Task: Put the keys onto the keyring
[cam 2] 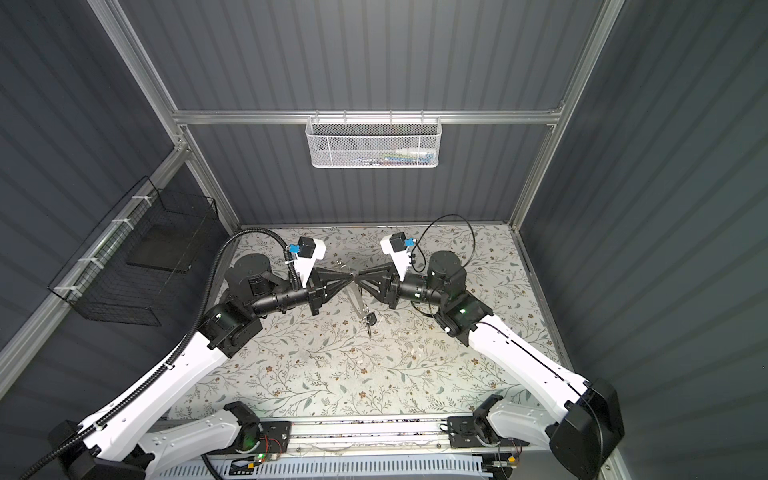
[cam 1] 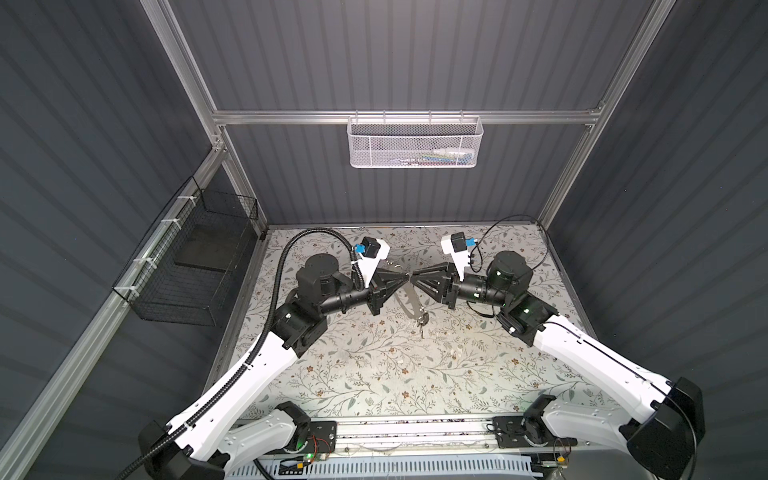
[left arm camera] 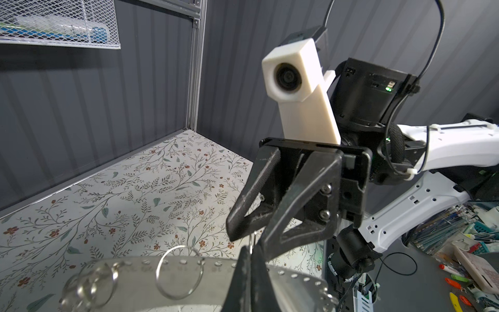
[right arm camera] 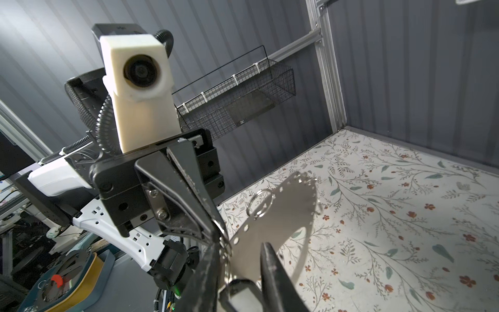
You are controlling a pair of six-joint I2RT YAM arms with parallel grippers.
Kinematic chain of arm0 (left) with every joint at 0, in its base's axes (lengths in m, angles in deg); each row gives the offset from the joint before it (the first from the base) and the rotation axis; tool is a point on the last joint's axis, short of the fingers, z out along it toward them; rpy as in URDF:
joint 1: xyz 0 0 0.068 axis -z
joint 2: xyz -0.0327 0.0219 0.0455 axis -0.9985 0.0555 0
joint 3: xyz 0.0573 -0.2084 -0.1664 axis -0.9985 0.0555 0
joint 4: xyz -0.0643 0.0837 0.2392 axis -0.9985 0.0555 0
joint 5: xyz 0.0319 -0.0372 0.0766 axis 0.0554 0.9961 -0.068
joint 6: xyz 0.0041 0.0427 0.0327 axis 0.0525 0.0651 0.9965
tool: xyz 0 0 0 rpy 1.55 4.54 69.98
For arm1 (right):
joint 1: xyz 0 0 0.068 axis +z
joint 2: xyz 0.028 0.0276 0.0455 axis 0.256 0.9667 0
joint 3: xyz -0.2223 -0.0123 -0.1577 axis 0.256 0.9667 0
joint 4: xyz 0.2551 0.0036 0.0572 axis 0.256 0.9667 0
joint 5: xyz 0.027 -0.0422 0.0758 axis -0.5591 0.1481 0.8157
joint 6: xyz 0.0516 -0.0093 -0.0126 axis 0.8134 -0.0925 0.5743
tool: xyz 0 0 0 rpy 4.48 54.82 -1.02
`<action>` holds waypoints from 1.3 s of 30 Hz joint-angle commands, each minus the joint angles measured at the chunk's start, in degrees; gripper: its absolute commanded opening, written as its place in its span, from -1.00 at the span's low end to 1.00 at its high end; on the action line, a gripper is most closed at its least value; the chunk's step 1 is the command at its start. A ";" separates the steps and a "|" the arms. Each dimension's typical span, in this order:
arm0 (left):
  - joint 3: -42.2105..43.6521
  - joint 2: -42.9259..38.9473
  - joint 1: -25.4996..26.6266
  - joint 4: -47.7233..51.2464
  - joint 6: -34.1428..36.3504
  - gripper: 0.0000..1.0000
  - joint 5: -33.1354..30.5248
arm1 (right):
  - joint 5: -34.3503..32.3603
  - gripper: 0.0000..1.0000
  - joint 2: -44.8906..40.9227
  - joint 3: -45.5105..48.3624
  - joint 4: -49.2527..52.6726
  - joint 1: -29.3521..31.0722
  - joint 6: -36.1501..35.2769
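Both grippers meet tip to tip above the middle of the floral table. The keyring (cam 1: pixel 409 305) (cam 2: pixel 358 301) is a grey metal ring plate hanging on edge between them, with silver split rings (left arm camera: pixel 179 270) (right arm camera: pixel 260 206) along its rim. My left gripper (cam 1: pixel 405 280) (left arm camera: pixel 251 251) is shut on the plate's rim. My right gripper (cam 1: pixel 414 277) (right arm camera: pixel 241 244) faces it, jaws a little apart astride the plate's band. One of the keys (cam 1: pixel 423 320) (right arm camera: pixel 241 295), a black tag with a white label, hangs at the plate's near end. A silver key hangs there with it.
A white mesh basket (cam 1: pixel 415 141) hangs on the back rail. A black wire basket (cam 1: pixel 187 270) is fixed to the left wall. Grey panel walls and aluminium posts close in the table (cam 1: pixel 374 374) on three sides. The arms' base rail (cam 1: pixel 415 432) runs along the front.
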 commanded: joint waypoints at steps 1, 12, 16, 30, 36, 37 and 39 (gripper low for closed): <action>-0.09 -0.11 -0.10 -2.84 -0.74 -1.00 1.97 | 2.29 -0.53 0.76 -0.73 -2.60 -0.14 1.45; -0.09 -0.14 -0.10 -2.78 -0.66 -1.00 1.94 | 4.04 -0.93 1.60 -0.64 -3.77 -0.70 2.66; 0.04 0.22 -0.10 -1.80 -0.40 -0.90 0.54 | 3.92 -0.95 0.61 -0.20 -2.24 -1.74 2.08; -10.64 8.27 -0.21 18.88 9.53 -0.60 -0.24 | 0.23 -0.97 -0.55 -7.87 31.47 -4.78 -20.99; -13.68 10.97 -0.19 25.83 13.89 -0.61 -1.09 | -6.92 -0.97 2.25 -14.27 42.12 -1.79 -29.02; -13.63 10.88 -0.19 25.96 14.03 -0.60 -1.20 | -7.73 -0.97 2.78 -15.37 43.40 -1.44 -30.11; -13.93 10.55 -0.19 26.42 14.44 -0.60 -0.91 | -10.09 -0.95 4.04 -17.54 46.47 -0.73 -32.02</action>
